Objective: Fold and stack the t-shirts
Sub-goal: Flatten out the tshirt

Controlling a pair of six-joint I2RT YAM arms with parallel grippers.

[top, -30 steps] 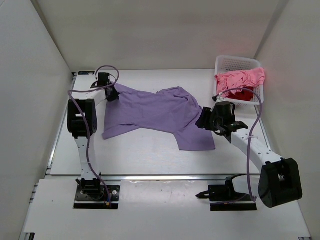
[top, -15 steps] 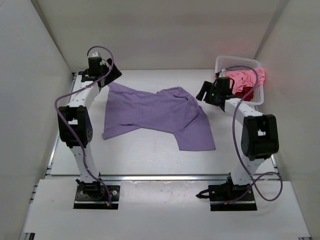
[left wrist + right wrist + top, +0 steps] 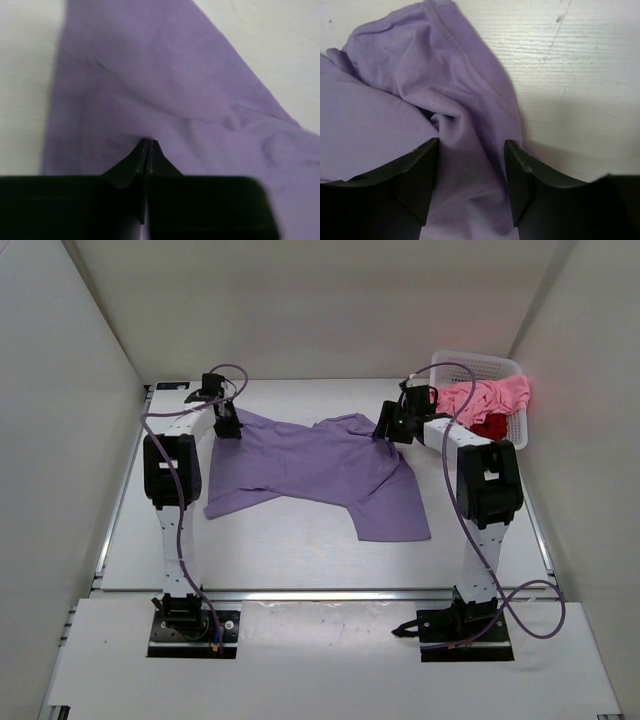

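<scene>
The lavender t-shirt lies spread and rumpled on the white table. My left gripper is at its back left corner; in the left wrist view the shirt fills most of the frame and the gripper is shut, tips against the cloth, with no fabric seen between them. My right gripper is at the shirt's back right edge; in the right wrist view the gripper is open and straddles a bunched hemmed fold of the shirt. The pink t-shirt and dark red t-shirt lie in the basket.
The white lattice basket stands at the back right corner, close behind my right arm. White walls enclose the table on the left, back and right. Bare table lies in front of the shirt.
My left gripper rose and came back down onto the shirt's back left corner. My right gripper moved left from the basket to the shirt's back right edge. The shirt has barely shifted.
</scene>
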